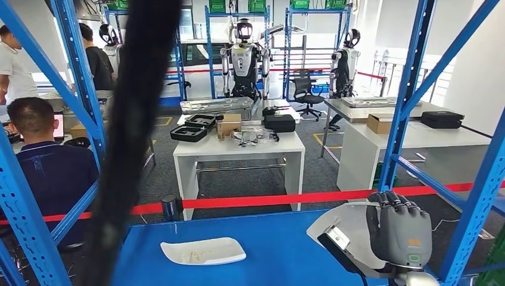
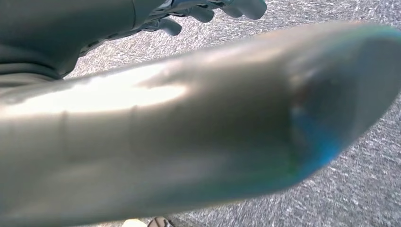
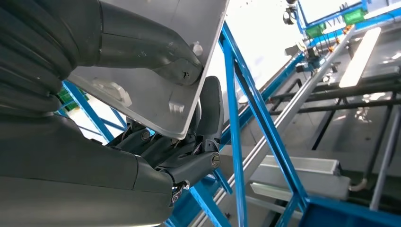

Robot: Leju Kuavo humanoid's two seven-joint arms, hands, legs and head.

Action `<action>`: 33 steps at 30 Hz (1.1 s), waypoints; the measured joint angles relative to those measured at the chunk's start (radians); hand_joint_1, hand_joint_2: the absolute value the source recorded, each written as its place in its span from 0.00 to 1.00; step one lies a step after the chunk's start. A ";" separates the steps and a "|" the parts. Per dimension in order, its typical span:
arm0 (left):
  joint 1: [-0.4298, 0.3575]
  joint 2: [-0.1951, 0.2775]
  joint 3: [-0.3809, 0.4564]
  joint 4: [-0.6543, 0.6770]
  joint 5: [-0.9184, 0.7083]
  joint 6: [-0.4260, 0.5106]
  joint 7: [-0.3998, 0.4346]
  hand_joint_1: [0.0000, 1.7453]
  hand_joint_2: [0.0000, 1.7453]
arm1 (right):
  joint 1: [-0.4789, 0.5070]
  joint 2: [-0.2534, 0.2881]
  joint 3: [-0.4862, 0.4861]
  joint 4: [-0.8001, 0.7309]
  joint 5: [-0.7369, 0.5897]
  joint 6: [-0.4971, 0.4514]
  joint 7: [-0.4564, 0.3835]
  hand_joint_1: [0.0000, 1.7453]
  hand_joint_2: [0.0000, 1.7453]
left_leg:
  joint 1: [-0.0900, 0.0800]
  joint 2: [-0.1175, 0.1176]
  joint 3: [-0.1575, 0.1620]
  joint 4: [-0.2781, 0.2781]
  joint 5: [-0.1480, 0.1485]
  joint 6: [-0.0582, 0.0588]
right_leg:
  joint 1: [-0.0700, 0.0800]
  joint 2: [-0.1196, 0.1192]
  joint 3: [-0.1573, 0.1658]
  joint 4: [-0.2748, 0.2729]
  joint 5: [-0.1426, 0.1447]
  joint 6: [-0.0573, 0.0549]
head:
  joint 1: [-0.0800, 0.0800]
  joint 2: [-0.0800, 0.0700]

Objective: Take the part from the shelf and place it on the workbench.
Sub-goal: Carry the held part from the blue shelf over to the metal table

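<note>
Part (image 1: 342, 229), a flat silver plate, sits pinched between right hand (image 1: 398, 231) thumb and curled fingers (image 3: 210, 111), above the blue shelf (image 1: 280, 244). Left hand (image 2: 208, 9) finger state: cannot tell. Judgement: keep pinch firm, plate level, clear the blue uprights while withdrawing.

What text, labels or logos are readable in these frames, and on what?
None can be read.
Right hand: small orange mark on its back, too small to read.
White tray on the blue shelf: faint marks, illegible.
Cardboard box on the white table: no legible print.
</note>
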 joint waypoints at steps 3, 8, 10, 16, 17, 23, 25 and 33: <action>0.001 -0.003 0.000 0.001 -0.005 0.005 0.012 0.00 0.00 | 0.005 -0.008 0.000 -0.016 -0.037 0.006 -0.017 0.80 1.00 | -0.006 -0.003 0.010 -0.033 0.011 0.025 | 0.001 0.001 -0.005 -0.002 0.014 0.022 | -0.001 0.000; 0.002 -0.009 0.000 0.001 -0.008 0.009 0.019 0.00 0.00 | 0.039 -0.043 0.000 -0.058 -0.087 0.026 -0.034 0.80 1.00 | -0.005 0.002 -0.016 -0.039 0.048 0.064 | -0.003 0.006 -0.063 0.143 -0.104 0.045 | 0.000 0.000; 0.003 -0.011 0.000 0.002 -0.008 0.009 0.019 0.00 0.00 | 0.053 -0.056 0.000 -0.071 -0.112 0.030 -0.045 0.80 1.00 | -0.009 0.002 -0.038 -0.036 0.062 0.067 | -0.001 0.007 -0.098 0.263 -0.167 0.046 | 0.000 0.000; 0.002 -0.020 0.000 0.004 -0.016 0.009 0.036 0.00 0.00 | 0.071 -0.069 0.000 -0.097 -0.102 0.012 -0.036 0.80 1.00 | -0.015 0.002 -0.078 -0.024 0.093 0.055 | 0.017 0.006 0.102 0.013 -0.100 0.013 | -0.001 0.000; 0.002 -0.022 -0.001 0.004 -0.020 0.011 0.042 0.00 0.00 | 0.072 -0.072 -0.001 -0.098 -0.099 0.008 -0.034 0.80 1.00 | -0.015 0.002 -0.079 -0.024 0.098 0.049 | 0.021 0.006 0.110 -0.004 -0.099 0.007 | -0.001 0.000; 0.005 -0.023 -0.002 0.005 -0.027 0.021 0.050 0.00 0.00 | 0.082 -0.076 -0.009 -0.099 -0.092 -0.009 -0.037 0.80 1.00 | -0.011 0.000 -0.126 0.083 -0.003 0.013 | 0.009 0.004 0.074 -0.027 -0.044 -0.024 | -0.006 0.000; 0.004 -0.022 -0.002 0.004 -0.027 0.021 0.049 0.00 0.00 | 0.086 -0.076 -0.009 -0.099 -0.091 -0.010 -0.037 0.80 1.00 | -0.007 0.000 -0.152 0.200 -0.072 0.004 | 0.009 0.004 0.049 -0.025 -0.027 -0.024 | -0.009 0.000; -0.001 -0.022 -0.001 0.004 -0.003 0.033 0.045 0.00 0.00 | 0.072 -0.072 -0.012 -0.096 -0.077 -0.020 -0.047 0.80 1.00 | -0.013 -0.004 0.053 -0.043 -0.016 0.023 | 0.009 0.001 -0.018 -0.004 0.029 0.011 | -0.010 0.000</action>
